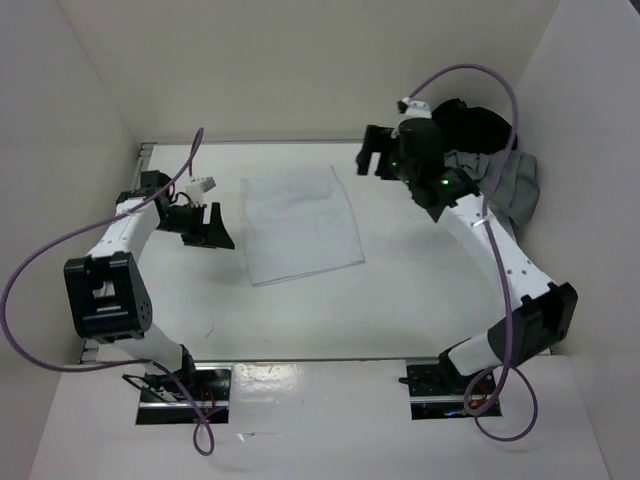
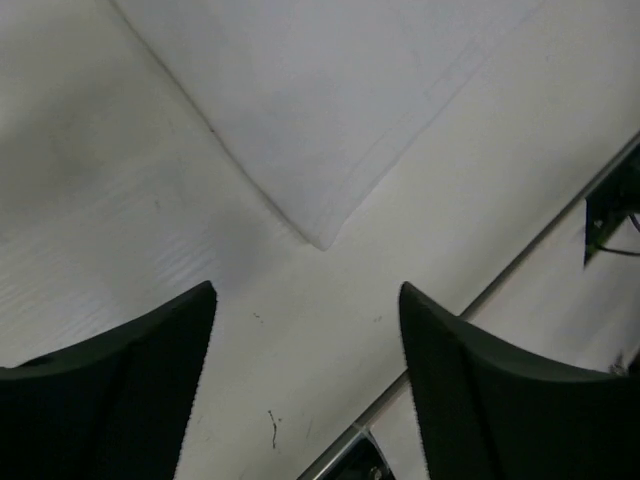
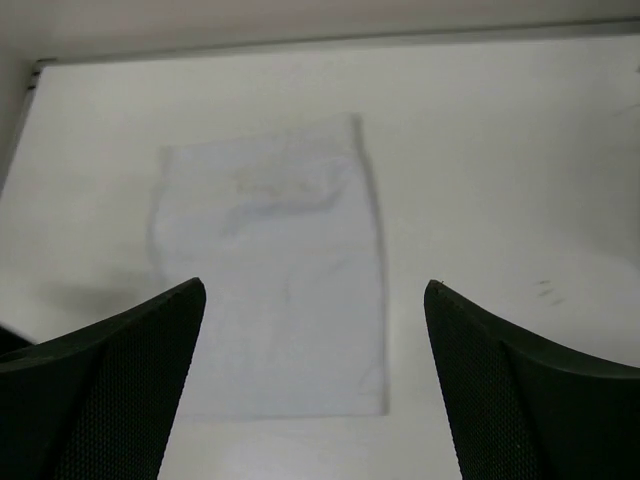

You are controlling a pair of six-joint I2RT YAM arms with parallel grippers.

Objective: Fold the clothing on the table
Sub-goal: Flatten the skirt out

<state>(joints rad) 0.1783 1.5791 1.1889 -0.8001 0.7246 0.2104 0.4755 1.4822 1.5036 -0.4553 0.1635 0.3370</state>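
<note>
The white clothing point(image 1: 300, 225) lies flat as a neat rectangle in the middle of the table point(image 1: 400, 310). My left gripper point(image 1: 213, 228) hovers just off its left edge, jaws open and empty. In the left wrist view one corner of the clothing point(image 2: 320, 130) lies ahead of the fingers point(image 2: 130, 380). My right gripper point(image 1: 368, 158) hangs above the table by the clothing's far right corner, open and empty. The right wrist view looks down on the whole clothing point(image 3: 280, 290) between its fingers point(image 3: 520, 390).
A heap of black garment point(image 1: 478, 125) and grey garment point(image 1: 515, 185) sits at the table's back right, behind the right arm. The metal edge rail point(image 2: 480, 300) runs near the left gripper. White walls enclose the table on three sides.
</note>
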